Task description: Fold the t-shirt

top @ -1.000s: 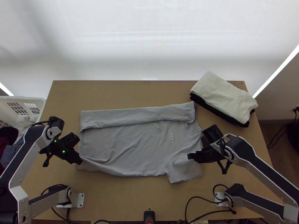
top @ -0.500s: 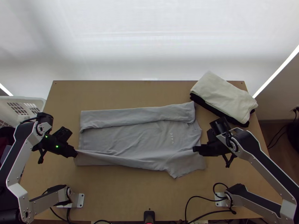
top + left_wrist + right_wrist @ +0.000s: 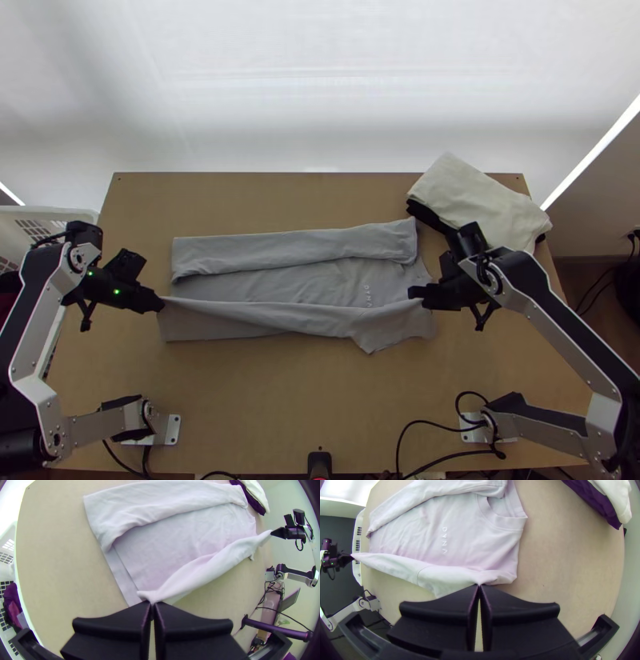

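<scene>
A grey t-shirt [image 3: 320, 280] lies across the table, its far side folded inward in a long band. At its hem end my left gripper [image 3: 160, 306] is shut on the near edge, holding it raised; in the left wrist view that gripper [image 3: 152, 604] pinches the cloth at its fingertips. My right gripper [image 3: 414, 293] is shut on the near side by the sleeve at the collar end, and in the right wrist view the same gripper [image 3: 479, 586] has a pinch of fabric. Between the two, the near side hangs as a lifted strip over the shirt's middle.
Folded white cloth [image 3: 476, 200] lies on black cloth at the table's back right corner, just beyond the right gripper. A white basket [image 3: 40, 214] stands off the left edge. Cables [image 3: 424, 456] run along the near edge.
Both grippers have moved up the picture, the left one also slightly leftward. The shirt's near edge has risen and come inward with them, covering more of the shirt's middle.
</scene>
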Available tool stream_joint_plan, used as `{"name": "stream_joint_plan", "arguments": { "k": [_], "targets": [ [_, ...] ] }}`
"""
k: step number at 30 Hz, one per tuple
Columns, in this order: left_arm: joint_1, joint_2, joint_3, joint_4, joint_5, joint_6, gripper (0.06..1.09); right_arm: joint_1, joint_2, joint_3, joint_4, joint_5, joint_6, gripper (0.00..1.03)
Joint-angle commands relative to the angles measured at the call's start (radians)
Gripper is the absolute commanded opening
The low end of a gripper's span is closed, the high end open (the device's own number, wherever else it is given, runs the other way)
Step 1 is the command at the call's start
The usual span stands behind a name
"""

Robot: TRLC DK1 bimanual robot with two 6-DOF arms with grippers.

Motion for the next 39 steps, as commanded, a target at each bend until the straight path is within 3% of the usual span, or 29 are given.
{"name": "stream_joint_plan", "arguments": {
  "k": [1,13,27,39],
  "targets": [
    [0.01,0.04,0.055,0.025,0.025,-0.044,0.1,-0.017,0.067,0.065,-0.008,0.008,-0.018,0.03],
    [0.008,0.146,0.174,0.098,0.042,-0.139,0.1,-0.06,0.253,0.216,0.018,0.036,-0.038,0.03],
    [-0.018,0.256,0.312,0.161,0.053,-0.258,0.1,-0.071,0.504,0.573,0.018,0.074,-0.036,0.03],
    [-0.013,0.365,0.352,0.25,0.048,-0.33,0.1,-0.072,0.661,0.739,0.018,0.099,-0.035,0.03]
  ]
}}
